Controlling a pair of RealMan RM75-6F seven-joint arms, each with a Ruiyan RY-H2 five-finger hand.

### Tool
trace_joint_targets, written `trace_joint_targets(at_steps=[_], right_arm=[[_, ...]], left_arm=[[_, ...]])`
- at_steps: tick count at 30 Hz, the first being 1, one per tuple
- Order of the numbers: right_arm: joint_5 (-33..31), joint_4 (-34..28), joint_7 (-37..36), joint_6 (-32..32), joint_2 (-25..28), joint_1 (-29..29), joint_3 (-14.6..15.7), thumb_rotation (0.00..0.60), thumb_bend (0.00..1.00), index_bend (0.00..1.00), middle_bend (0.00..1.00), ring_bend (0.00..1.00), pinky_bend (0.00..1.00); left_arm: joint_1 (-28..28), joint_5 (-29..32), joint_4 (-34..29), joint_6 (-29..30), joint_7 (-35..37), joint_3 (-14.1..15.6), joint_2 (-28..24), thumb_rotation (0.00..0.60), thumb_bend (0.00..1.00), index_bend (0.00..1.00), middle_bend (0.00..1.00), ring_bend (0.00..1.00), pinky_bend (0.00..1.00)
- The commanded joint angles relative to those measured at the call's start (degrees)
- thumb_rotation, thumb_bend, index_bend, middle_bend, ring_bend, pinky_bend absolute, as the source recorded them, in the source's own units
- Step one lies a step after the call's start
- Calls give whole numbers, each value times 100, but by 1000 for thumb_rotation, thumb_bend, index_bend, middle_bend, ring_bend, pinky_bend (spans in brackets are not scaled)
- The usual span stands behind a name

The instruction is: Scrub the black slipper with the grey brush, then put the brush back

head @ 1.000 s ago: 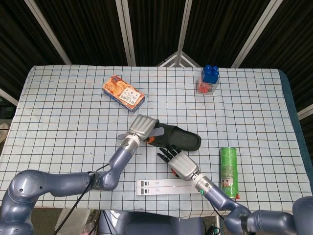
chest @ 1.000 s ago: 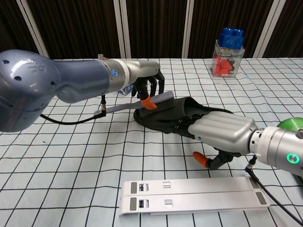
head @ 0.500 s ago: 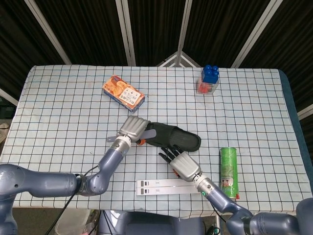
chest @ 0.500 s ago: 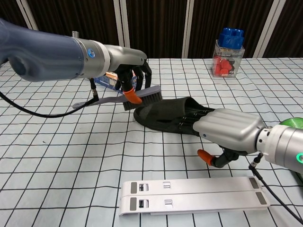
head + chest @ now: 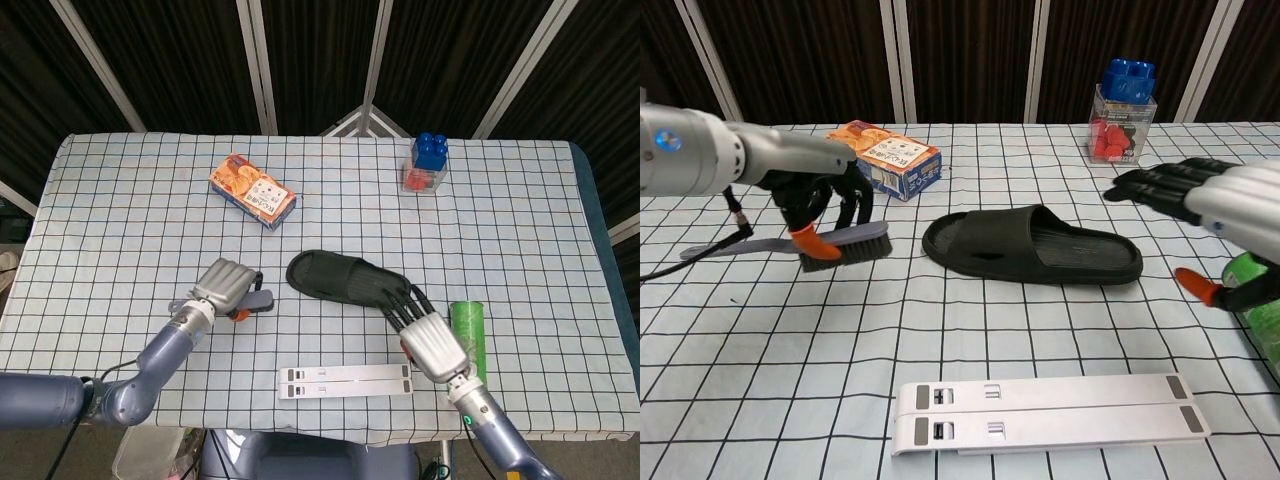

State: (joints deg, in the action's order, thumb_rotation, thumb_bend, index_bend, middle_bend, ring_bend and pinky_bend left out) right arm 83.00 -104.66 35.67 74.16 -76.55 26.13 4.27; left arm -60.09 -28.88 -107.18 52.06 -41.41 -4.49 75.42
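Observation:
The black slipper (image 5: 345,279) (image 5: 1030,250) lies flat on the checked cloth near the table's middle, with neither hand on it. My left hand (image 5: 225,284) (image 5: 820,196) grips the grey brush (image 5: 845,246) (image 5: 256,298) to the left of the slipper, bristles down and low over the cloth. The brush's handle runs off to the left. My right hand (image 5: 435,345) (image 5: 1200,194) is raised beyond the slipper's right end, fingers stretched out and holding nothing.
A white folded stand (image 5: 345,380) (image 5: 1040,410) lies near the front edge. A green can (image 5: 467,335) (image 5: 1260,300) lies beside my right hand. An orange box (image 5: 253,190) (image 5: 890,165) and a container of blue blocks (image 5: 428,162) (image 5: 1120,110) sit further back.
My left hand carried the brush off the slipper, leftward. My right hand let go of the slipper and drew back to the right, lifting.

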Motion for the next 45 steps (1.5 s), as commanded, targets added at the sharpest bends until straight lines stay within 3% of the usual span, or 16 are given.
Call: trace_joint_targets(at_steps=[1,7,14,18,21,26,31,35,38,40,42,45], right_arm=[[280,-24,-554,712,428,-608,302,600,569,0,0,0,60],[565,340,-1230,1442,632,-1153,424,600,569,0,0,0,56],[682,669,-1698,1457,584,-1353,431,600,569,0,0,0,56],[715,765,-1839,1400,554,-1390,389,600,569,0,0,0,56],[744,816,-1901,1373,550,-1419,355,600,569,0,0,0,56],[768,833,-1939,1351,573,-1456,307,600,569,0,0,0,56],[847,822,-2004,1354,611,-1501,253,600,569,0,0,0,55],[902,805,-2092,1295,687,-1538,269,600,569,0,0,0,55],[942,772,-2185,1320,770,-1585,281,600,569,0,0,0,56],[966,774,-2223,1430,818,-1669,272,600,569,0,0,0,41],[925,771,-2321,1568,881,-1794,265,600,569,0,0,0,17],[723,742,-2300,1657,1022,-1963,251,600,569,0,0,0,0]], left_arm=[[555,-886,-66,-65,467,457,-200,600,719,612,715,618,548],[1179,-2161,296,58,1090,899,-137,600,712,610,713,618,548],[1369,-2784,843,-132,1167,1216,156,600,553,549,655,589,532],[1425,-2960,1017,-54,1028,1271,304,600,272,402,532,470,500],[1500,-3100,1101,119,939,1265,391,600,150,254,419,355,443],[1605,-3333,1032,281,1174,1171,347,600,49,22,196,165,299],[1771,-3874,593,362,2100,1054,-89,600,7,0,94,88,253],[1968,-4538,141,542,2848,1151,-714,600,7,0,56,41,192],[2278,-5189,-106,1067,3316,1307,-1194,600,7,0,46,20,161],[2791,-5886,-71,1981,3666,1504,-1457,600,6,0,44,16,152],[3476,-6395,290,3087,3809,1682,-1440,600,6,0,29,7,118],[4397,-6564,1034,4246,3613,1833,-1146,600,6,0,0,0,26]])
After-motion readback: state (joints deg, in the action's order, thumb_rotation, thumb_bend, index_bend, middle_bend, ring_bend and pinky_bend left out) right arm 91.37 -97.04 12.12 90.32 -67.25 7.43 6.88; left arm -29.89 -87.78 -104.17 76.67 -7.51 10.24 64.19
